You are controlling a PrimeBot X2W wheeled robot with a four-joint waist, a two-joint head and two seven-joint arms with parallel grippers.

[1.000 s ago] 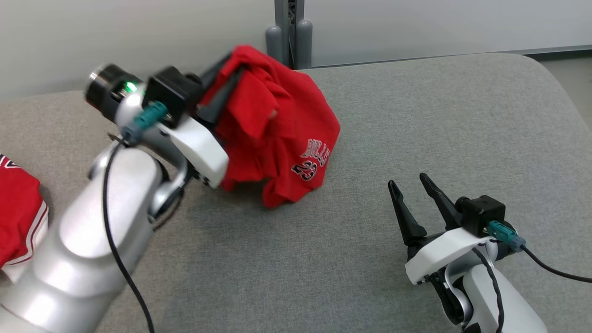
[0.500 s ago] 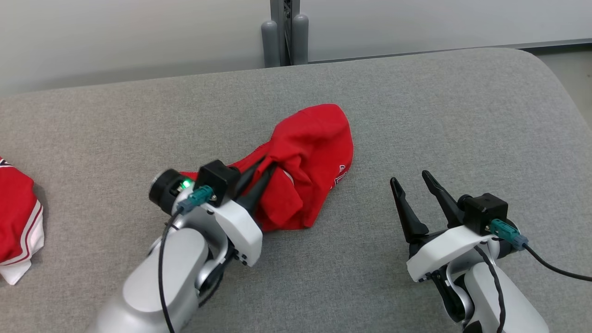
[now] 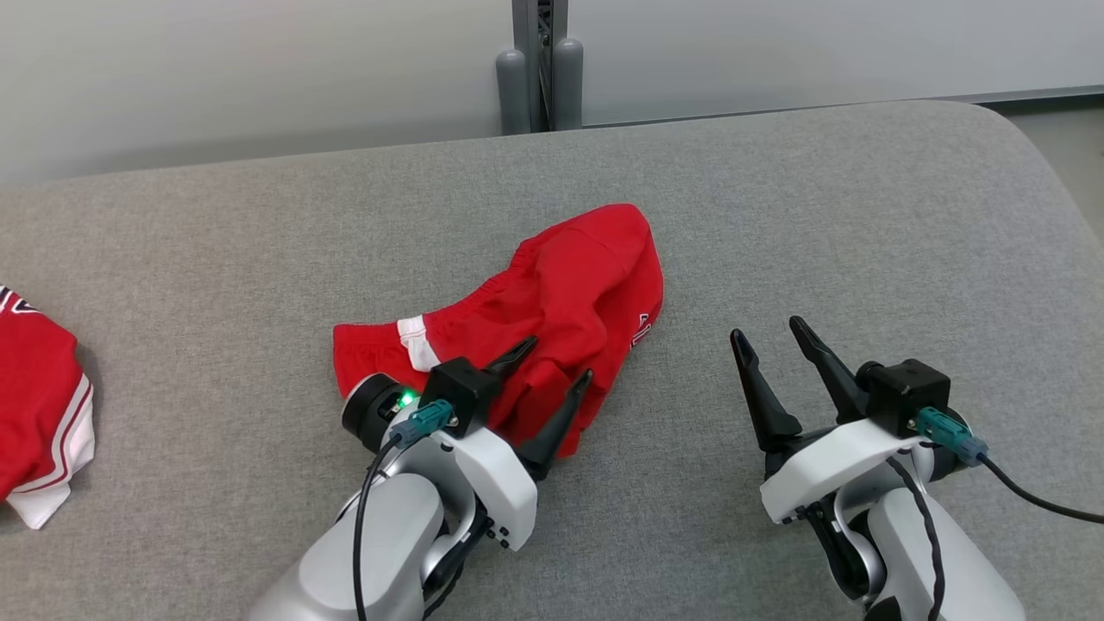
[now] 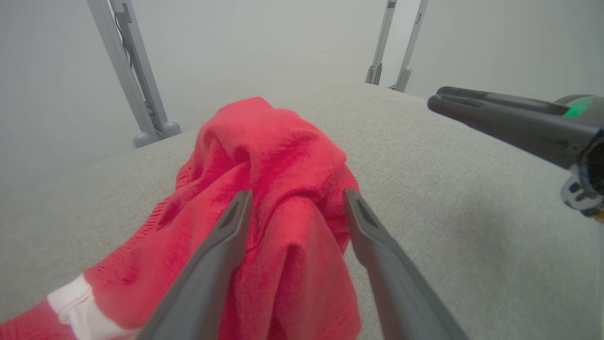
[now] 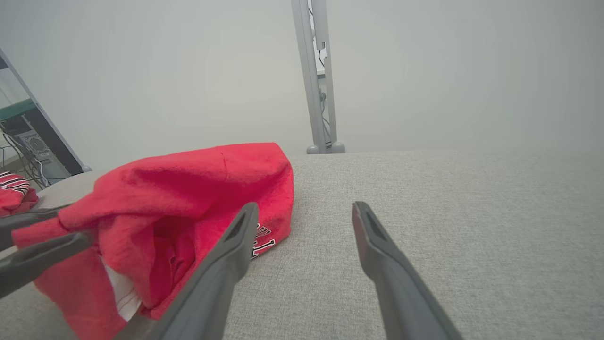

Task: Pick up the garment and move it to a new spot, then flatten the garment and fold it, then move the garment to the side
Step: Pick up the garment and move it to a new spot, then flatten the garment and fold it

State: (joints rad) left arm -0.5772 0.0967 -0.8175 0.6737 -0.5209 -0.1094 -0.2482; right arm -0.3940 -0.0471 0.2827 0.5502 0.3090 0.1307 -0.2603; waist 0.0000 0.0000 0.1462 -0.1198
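Observation:
The garment (image 3: pixel 552 297) is a pair of red shorts with white trim and lettering, lying crumpled on the grey padded table (image 3: pixel 776 216) near its middle. My left gripper (image 3: pixel 559 359) stands open at the garment's near edge, one finger on each side of a raised fold (image 4: pixel 295 222); whether the fingers touch the cloth I cannot tell. My right gripper (image 3: pixel 768 335) is open and empty over bare table to the right of the garment (image 5: pixel 188 198), fingers pointing away from me. In the right wrist view the left gripper's fingers (image 5: pixel 42 250) show at the left edge.
A second red and white garment (image 3: pixel 39 405) lies at the table's left edge. A grey metal post (image 3: pixel 539 60) stands behind the table against a pale wall. The table's rounded corner (image 3: pixel 1035 155) is at the far right. The right gripper's fingers (image 4: pixel 500 120) cross the left wrist view's right side.
My left gripper carried the garment down to the table's middle, then opened and let it go. The garment now lies on the table. The right gripper stayed put.

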